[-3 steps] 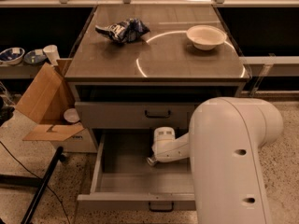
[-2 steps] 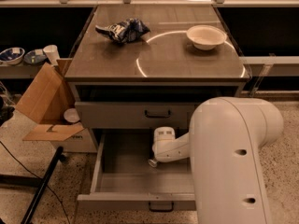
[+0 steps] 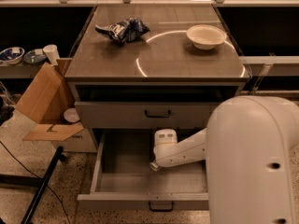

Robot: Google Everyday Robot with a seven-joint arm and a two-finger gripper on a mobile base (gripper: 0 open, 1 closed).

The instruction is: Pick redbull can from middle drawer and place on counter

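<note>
Since the earlier frame very little is shifting: my gripper is sitting slightly higher and slightly nearer the drawer front, while my arm has shifted to the right. Everything else is lying as it was.

Position: the gripper is hanging inside the open middle drawer, close above its grey floor, around mid-width. Whether the claw is open, closed or gripping anything, I cannot tell, as the wrist housing is covering it.

Task item: the redbull can is not showing plainly. The bare floor left of my wrist is carrying nothing, so I am judging the can to be hidden under or behind the wrist. A pale glint at the gripper's low end may be its rim, but I am not confirming that.

Destination: the counter is carrying a snack bag at back left and a white bowl at back right, with bare surface in front of them.

Assessment: whether the can is grasped I cannot confirm from here. Lift-out is not yet done.
</note>
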